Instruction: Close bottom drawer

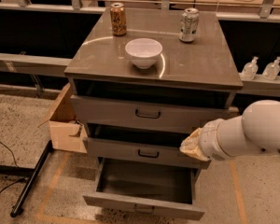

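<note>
The gripper (192, 146) (grip state unreadable) hangs by the middle drawer (126, 149), above the pulled-out bottom drawer (144, 207).

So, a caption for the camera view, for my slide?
Bottom drawer pulled open; the gripper hovers at the front of the middle drawer.

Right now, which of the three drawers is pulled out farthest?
The bottom drawer: its inside lies open to view, while the middle drawer and top drawer stick out only slightly. The gripper sits at the middle drawer's right end.

Perhaps cloth-covered hand (190, 146) at matt-metal middle drawer (116, 150)
</note>
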Controlling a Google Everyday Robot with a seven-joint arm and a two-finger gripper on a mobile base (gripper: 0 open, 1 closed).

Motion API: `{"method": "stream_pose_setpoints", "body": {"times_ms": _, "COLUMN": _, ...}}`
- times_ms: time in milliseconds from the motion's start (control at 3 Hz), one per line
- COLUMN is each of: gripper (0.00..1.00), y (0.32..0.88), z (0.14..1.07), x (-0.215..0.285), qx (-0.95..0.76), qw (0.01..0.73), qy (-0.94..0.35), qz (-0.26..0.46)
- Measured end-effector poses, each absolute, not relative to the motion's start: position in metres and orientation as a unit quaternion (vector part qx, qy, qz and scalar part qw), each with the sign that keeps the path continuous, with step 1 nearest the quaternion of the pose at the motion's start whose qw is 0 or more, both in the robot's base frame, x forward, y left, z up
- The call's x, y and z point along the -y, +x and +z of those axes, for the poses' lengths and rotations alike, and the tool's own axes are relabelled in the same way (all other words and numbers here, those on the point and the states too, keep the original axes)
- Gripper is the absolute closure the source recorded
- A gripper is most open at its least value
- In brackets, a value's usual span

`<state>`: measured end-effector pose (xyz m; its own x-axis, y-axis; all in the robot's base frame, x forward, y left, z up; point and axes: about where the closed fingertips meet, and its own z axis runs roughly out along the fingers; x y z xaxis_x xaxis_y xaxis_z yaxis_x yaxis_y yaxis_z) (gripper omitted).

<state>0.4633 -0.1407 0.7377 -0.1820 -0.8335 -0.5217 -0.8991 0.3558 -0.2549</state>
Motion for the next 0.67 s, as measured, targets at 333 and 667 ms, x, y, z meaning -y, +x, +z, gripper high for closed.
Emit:
{"method": "stream_pose_setpoints", "body": {"times_ms": 333, "gripper": 1.00, "y": 0.4633, "z": 0.7377, "x": 0.1407, "qx": -0.767, "qw": 0.300, "qy": -0.565, "qz": 0.055}}
{"method": "stream_pose_setpoints", "body": {"times_ms": 667, "gripper": 1.00, "y": 0.4619, "z": 0.7348, "x": 0.1374, "qx": -0.766, "qw": 0.299, "qy": -0.567, "qz": 0.044}}
